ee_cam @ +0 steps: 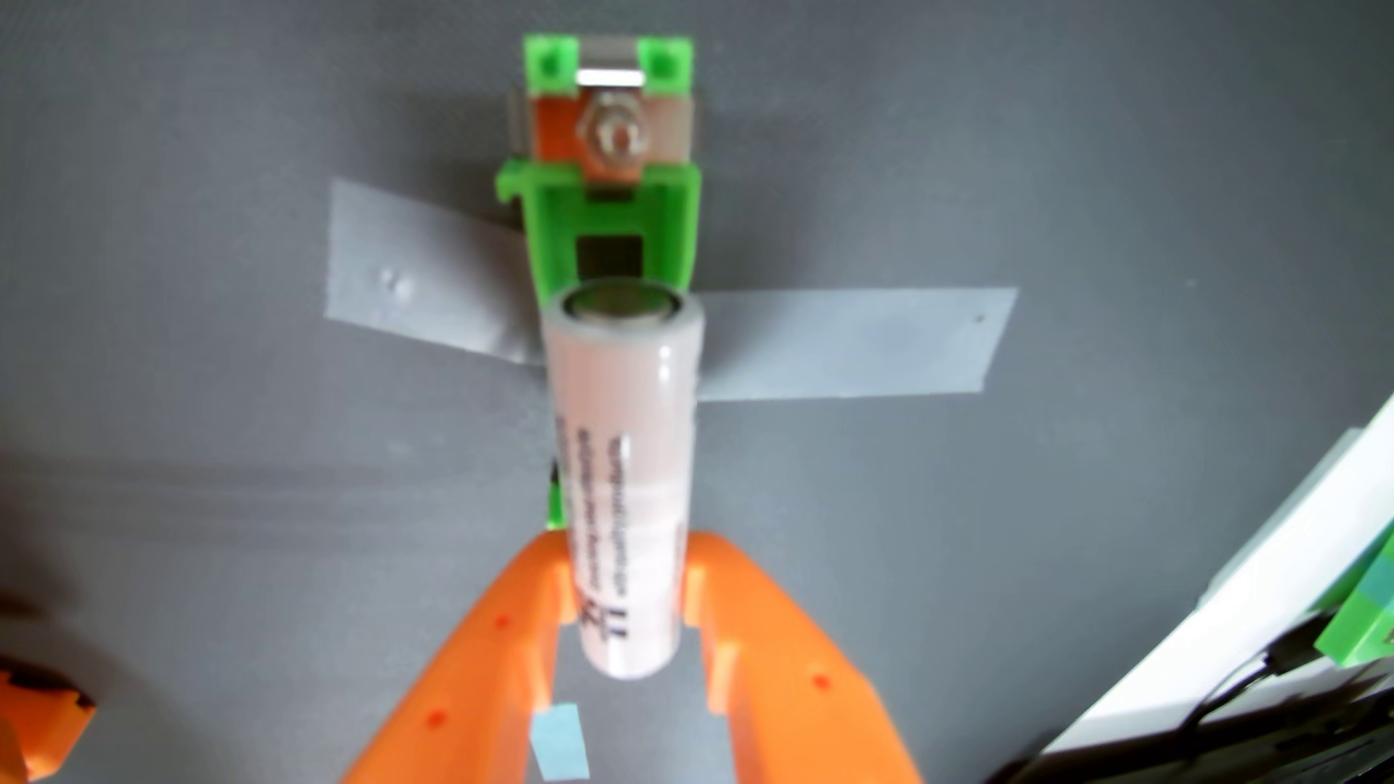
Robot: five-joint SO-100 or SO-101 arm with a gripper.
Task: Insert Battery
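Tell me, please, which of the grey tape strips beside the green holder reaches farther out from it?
The tape strip on the right in the wrist view; it runs longer and nearly level, while the left strip is shorter and slanted, beside the green holder.

In the wrist view the hand is made of bright orange plastic with a matte, printed look. Its two fingers are broad and flat, wide at the bottom edge of the picture and narrowing toward the tips. Each finger carries small round red-orange dots on its upper face. The inner edges have stepped, blocky notches. At the lower left edge another orange part with dark slots shows, blurred.
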